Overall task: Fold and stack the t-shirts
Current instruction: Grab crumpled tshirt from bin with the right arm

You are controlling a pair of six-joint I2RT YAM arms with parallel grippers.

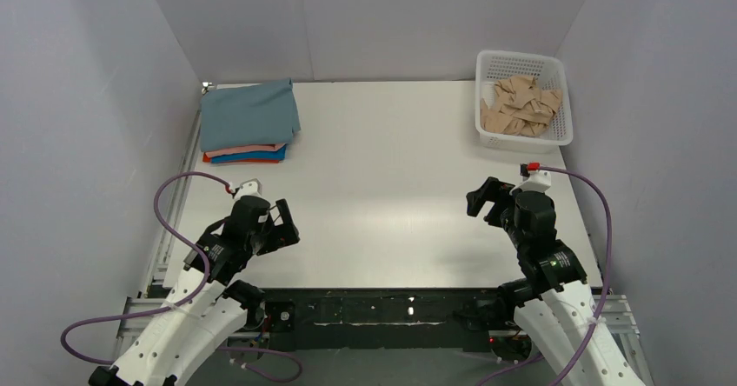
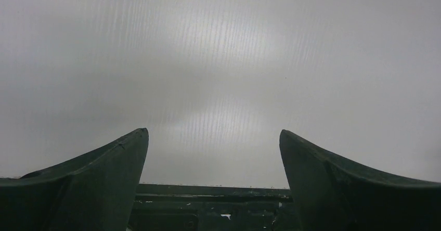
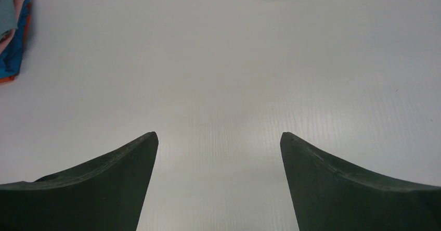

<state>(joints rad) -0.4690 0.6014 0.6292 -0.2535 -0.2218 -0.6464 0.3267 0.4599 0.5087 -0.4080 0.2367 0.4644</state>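
Flanking the bare middle of the table (image 1: 382, 164), left gripper (image 1: 288, 221) and right gripper (image 1: 485, 202) sit near the front edge, both spread wide, gripping nothing. Stack of folded t-shirts (image 1: 248, 125) lies at far-left corner, grey-blue on top. White basket (image 1: 521, 56) at far-right corner holds crumpled tan t-shirt (image 1: 521, 106).

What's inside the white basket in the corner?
A crumpled tan-beige t-shirt lies inside the white basket, filling most of it. Whether anything else is underneath cannot be seen, because the cloth covers the bottom.
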